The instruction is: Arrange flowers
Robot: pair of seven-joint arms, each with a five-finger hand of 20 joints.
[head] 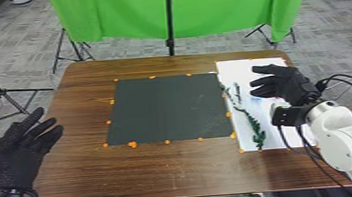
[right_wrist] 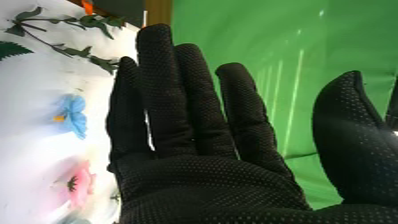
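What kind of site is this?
Probably a robotics lab or staged test area: a green backdrop, a wooden table with a dark mat, and a gloved robot hand.

The cloth (head: 113,15) is green, the mat (head: 168,108) dark grey, the table (head: 85,178) brown.

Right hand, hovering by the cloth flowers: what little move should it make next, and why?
Probably ease down toward the blue flower and close around it: the right hand is open and empty over the white sheet, where that flower lies.
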